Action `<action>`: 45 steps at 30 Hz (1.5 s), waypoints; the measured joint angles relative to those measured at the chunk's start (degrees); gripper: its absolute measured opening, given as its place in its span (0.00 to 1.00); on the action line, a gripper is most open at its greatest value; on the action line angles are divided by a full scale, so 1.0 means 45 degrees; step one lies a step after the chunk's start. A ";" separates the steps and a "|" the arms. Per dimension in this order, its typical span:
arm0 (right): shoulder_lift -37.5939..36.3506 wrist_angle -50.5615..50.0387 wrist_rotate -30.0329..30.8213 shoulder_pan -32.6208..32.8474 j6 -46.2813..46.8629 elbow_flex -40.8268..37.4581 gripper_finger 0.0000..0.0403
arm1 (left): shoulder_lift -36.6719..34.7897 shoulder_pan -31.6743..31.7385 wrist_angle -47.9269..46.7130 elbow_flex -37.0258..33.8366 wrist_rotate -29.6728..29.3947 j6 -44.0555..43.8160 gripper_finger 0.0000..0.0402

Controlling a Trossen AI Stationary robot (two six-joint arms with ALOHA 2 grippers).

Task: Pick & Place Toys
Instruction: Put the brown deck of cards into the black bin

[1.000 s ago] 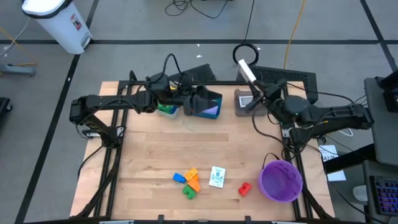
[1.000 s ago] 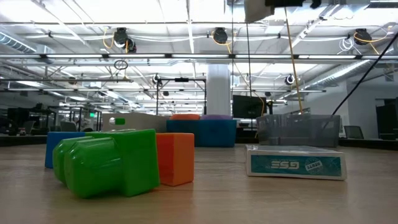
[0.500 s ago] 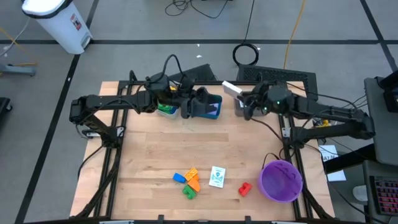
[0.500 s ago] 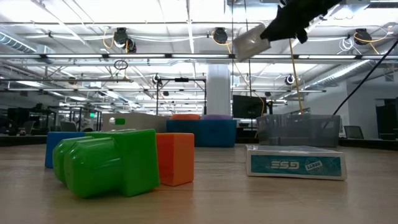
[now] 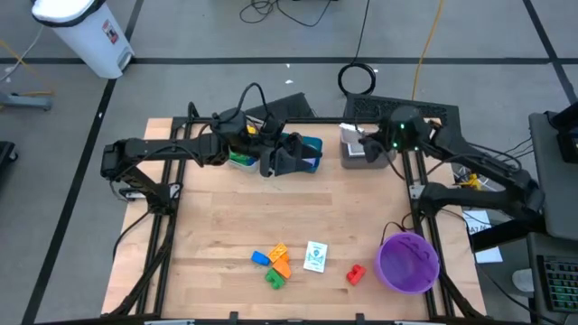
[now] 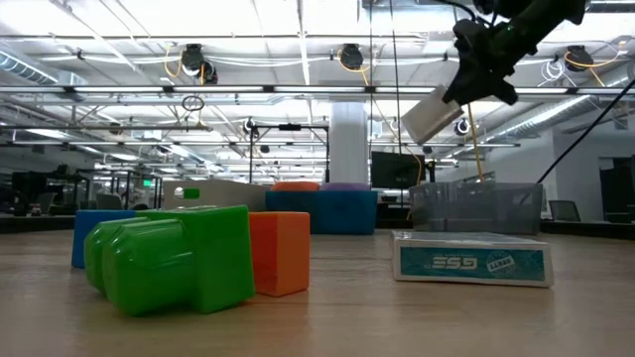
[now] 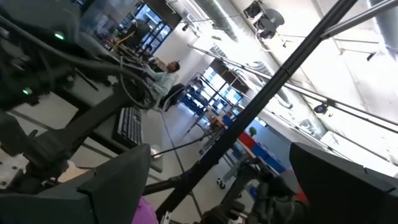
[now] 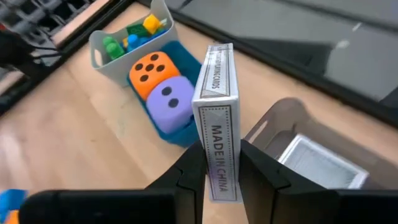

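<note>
Beside dice tray [image 8: 163,127], card box [image 8: 216,118] above clear bin [image 8: 314,163]

A light wooden bench [image 5: 235,217] carries everything. Along its far edge stand a pale tray of bricks [image 5: 240,158], a blue tray [image 5: 310,152] and a grey tray [image 5: 359,155]. Near the front edge lie a cluster of bricks [image 5: 273,264], a card box [image 5: 315,256], a red brick [image 5: 355,273] and a purple bowl [image 5: 408,263].
</note>
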 joint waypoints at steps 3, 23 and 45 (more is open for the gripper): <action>0.0124 -0.0067 -0.1402 -0.1083 0.0166 0.0000 0.15 | 0.0000 0.0002 -0.0004 0.0000 -0.0005 -0.0009 0.97; 0.3340 -0.1652 -0.5346 -0.5105 0.0459 0.0000 0.15 | 0.0010 -0.0245 -0.0594 0.0010 -0.0097 -0.0151 0.97; 0.5693 -0.0779 -0.6017 -0.6189 0.0547 0.0000 0.16 | 0.0010 -0.0242 -0.1907 0.0010 -0.0248 0.0189 0.97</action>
